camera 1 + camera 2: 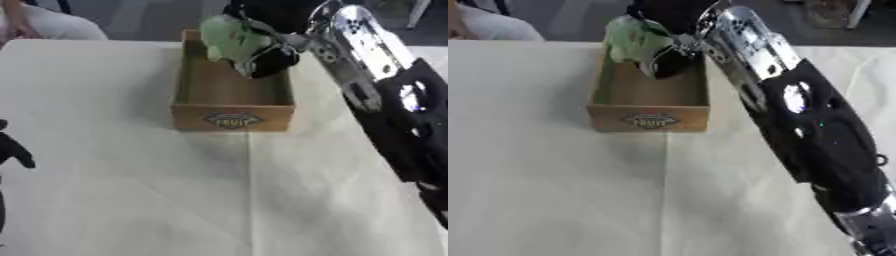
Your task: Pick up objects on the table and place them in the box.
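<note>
Over box (232, 117), hand (267, 62) half-hidden

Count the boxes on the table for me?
1: the wooden box at the table's far middle, with the right hand holding a green object over it.

we see a counter (131, 200) under a pale cream cloth (553, 200), a straight crease running down its middle toward us. soft, even light falls across it, leaving faint grey shadows. beyond the far edge lies a dark grey floor (140, 17), with a blurred light-coloured furniture leg (866, 10) at top right.
</note>
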